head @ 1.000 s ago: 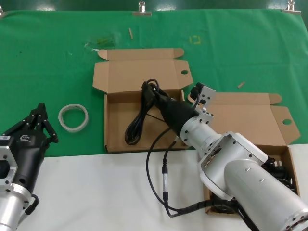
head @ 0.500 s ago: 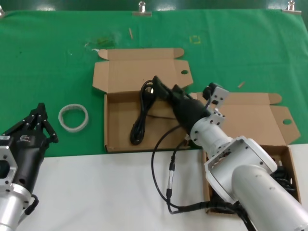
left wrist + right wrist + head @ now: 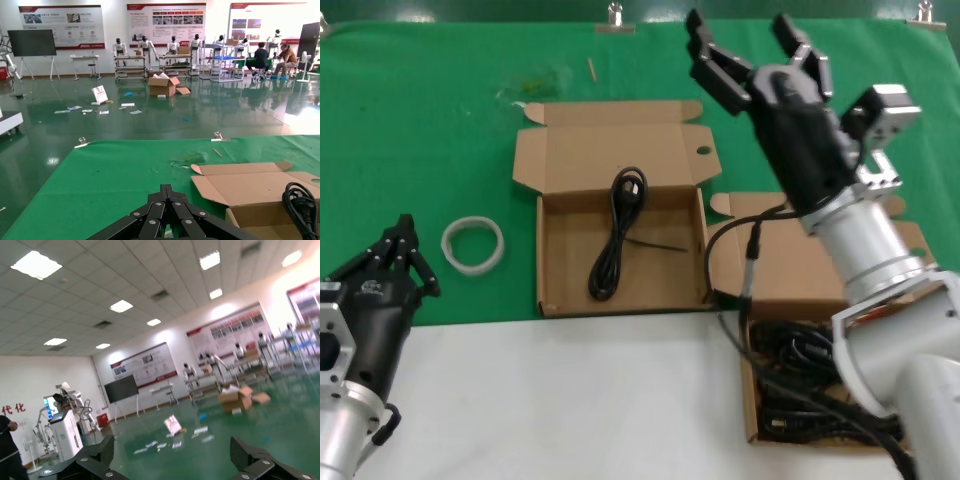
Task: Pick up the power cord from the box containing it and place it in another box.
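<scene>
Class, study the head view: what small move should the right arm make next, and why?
Probably pull back toward the cable-filled cardboard box. The thin black power cord lies in the left shallow brown cardboard box, and the right pincer is raised, open and empty. The left pincer is parked.

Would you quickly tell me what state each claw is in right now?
Left claw: shut, holding nothing, parked low.
Right claw: open, empty, raised above the boxes.

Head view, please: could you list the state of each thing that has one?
power cord: coiled, lying loose in its box
left box: lid open
right box: lid open, holds a mass of black cables
right hand: raised, open, empty
left hand: parked, shut
white ring: flat on cloth
</scene>
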